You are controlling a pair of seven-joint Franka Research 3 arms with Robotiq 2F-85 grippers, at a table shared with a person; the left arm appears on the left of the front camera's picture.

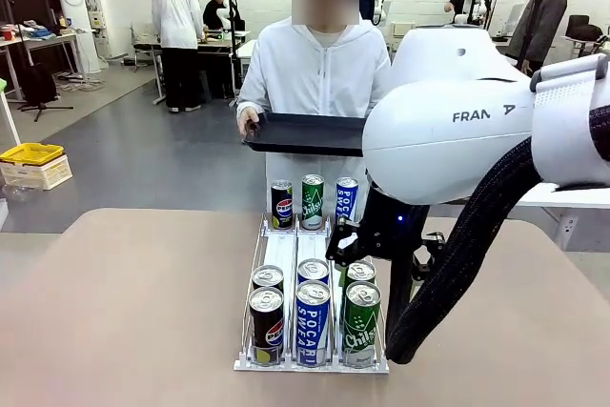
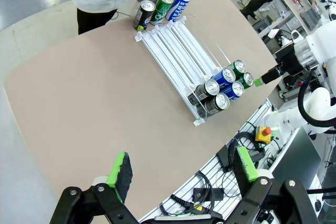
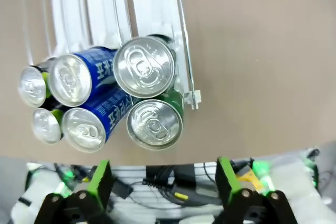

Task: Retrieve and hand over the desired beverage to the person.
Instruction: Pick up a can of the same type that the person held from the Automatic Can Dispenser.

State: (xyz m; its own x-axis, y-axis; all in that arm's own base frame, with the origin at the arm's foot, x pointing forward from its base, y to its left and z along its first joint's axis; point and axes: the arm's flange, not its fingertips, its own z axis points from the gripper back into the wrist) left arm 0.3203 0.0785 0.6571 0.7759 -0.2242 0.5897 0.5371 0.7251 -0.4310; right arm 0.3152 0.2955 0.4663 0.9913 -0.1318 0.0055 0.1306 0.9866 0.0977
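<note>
A clear three-lane rack (image 1: 284, 247) lies on the table with cans at both ends. At the near end stand two Pepsi cans (image 1: 266, 323), two blue Pocari Sweat cans (image 1: 312, 319) and two green Chilsung cans (image 1: 361, 321). Three more cans (image 1: 313, 201) stand at the far end. My right gripper (image 1: 351, 253) hangs open just above the near green cans (image 3: 144, 66), with nothing between its fingers (image 3: 100, 178). My left gripper (image 2: 182, 166) is open, high over the table's edge, holding nothing. The person (image 1: 324, 69) stands at the far side holding a dark tray (image 1: 305, 133).
The tan table (image 1: 133, 312) has bare room left and right of the rack. Cables and a box with a red button (image 2: 263, 132) lie beyond the table's near edge. Other people stand at benches far behind.
</note>
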